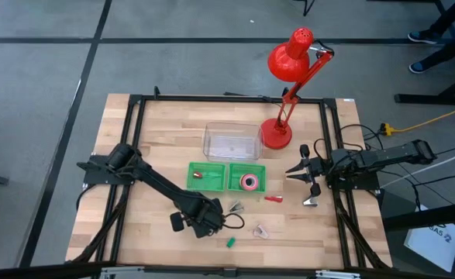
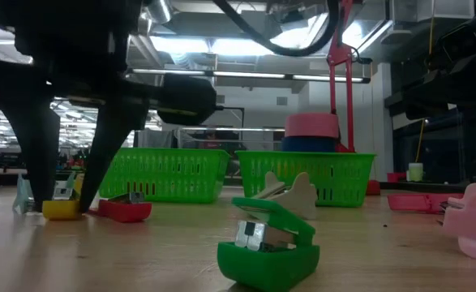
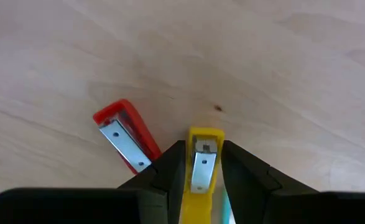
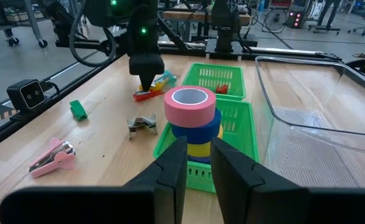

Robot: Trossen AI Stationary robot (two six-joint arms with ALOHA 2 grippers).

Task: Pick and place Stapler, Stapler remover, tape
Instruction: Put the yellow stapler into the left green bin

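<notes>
even overhead light; low view backlit by ceiling strips [image 2: 221, 45], near arm silhouetted and blurred.

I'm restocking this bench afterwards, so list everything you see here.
Table: one, wooden.
Desk lamp: one, red, far right of the table.
Clear container: one, beside the lamp base.
Baskets: two, green, side by side at mid-table.
Tape rolls: at least three, pink on blue on yellow, stacked in the right basket.
Small red item: one, in the left basket.
Yellow stapler: one, on the table.
Red stapler: one, beside the yellow one.
Green stapler: one, near edge.
Pink staple remover: one, near edge.
Staple remover: one, metal, before the baskets.
Left hand: fingers gripping the yellow stapler.
Right hand: open, empty, at the table's right.
</notes>
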